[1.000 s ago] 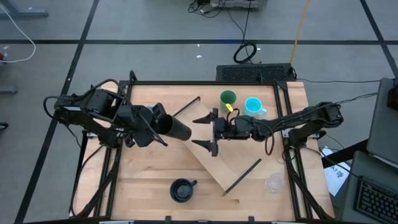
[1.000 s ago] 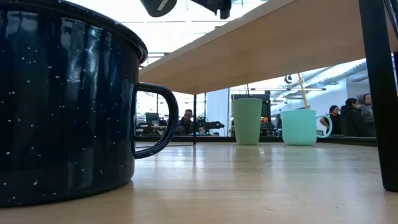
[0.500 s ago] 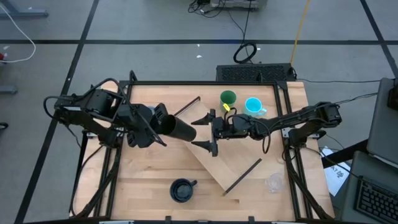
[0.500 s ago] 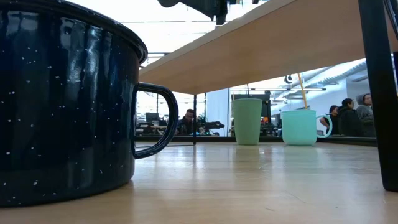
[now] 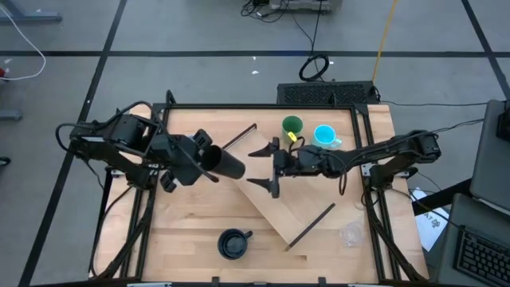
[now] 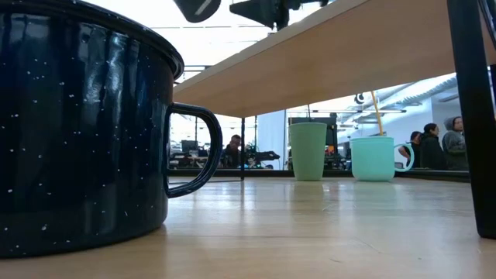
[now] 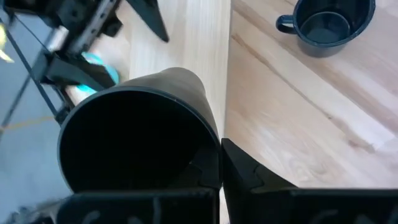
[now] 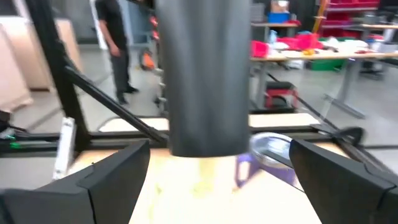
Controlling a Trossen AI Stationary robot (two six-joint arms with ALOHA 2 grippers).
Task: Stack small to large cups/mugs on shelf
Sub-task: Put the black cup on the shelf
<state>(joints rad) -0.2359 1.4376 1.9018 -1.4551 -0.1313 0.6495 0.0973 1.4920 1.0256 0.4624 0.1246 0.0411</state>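
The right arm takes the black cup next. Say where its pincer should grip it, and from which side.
Grip the free closed end of the black cup, which hangs steeply tilted with its side toward the open right pincer. The left pincer is shut on its rim, so the mouth end is taken. Coming in level from the right, across the cup's axis, looks best, with fingers straddling the round body.

The shelf (image 5: 283, 209) lies slantwise across the middle of the surface (image 5: 183, 231). Behind it stand two cups (image 5: 292, 125) side by side, a mug (image 5: 233, 244) sits before it, and a glass (image 5: 351, 233) lies to its right. Above its left end, the left pincer (image 5: 201, 157) holds a tumbler (image 5: 225, 164) toward the right pincer (image 5: 268, 168).
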